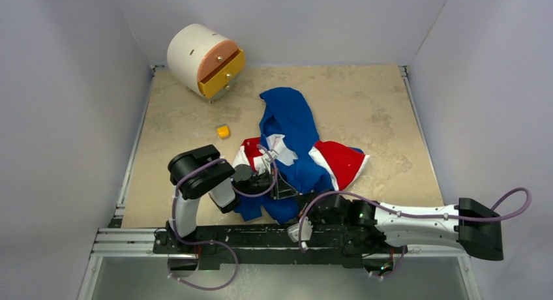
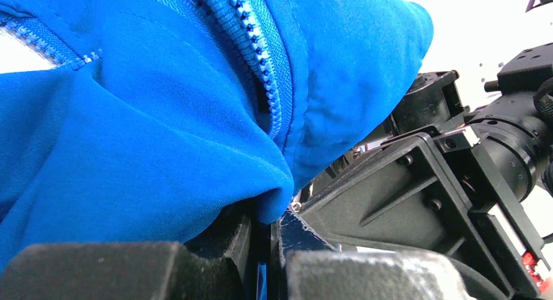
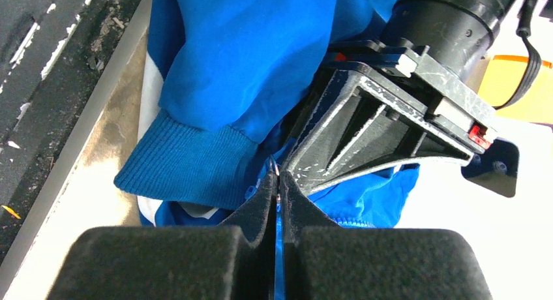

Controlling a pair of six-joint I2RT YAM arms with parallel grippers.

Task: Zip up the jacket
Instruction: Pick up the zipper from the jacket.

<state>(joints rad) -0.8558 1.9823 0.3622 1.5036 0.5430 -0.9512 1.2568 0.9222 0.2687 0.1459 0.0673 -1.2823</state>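
Note:
The jacket (image 1: 290, 127) lies crumpled mid-table, royal blue with white and red panels. Its near end is bunched between my two grippers. My left gripper (image 1: 282, 186) is shut on a fold of blue fabric (image 2: 143, 137), and the fingertips (image 2: 270, 225) pinch it just below the zipper teeth (image 2: 257, 39). My right gripper (image 1: 295, 203) meets it from the right. In the right wrist view its jaws (image 3: 278, 176) are shut on a thin blue strip of the jacket (image 3: 241, 59), with a small metal bit at the tips, beside the ribbed hem (image 3: 189, 163). The left gripper's body (image 3: 378, 130) sits right against them.
A round white drawer unit (image 1: 205, 59) with a yellow drawer stands at the back left. A small yellow block (image 1: 224, 131) lies left of the jacket. The black mounting rail (image 1: 261, 238) runs along the near edge. White walls close in the table on three sides.

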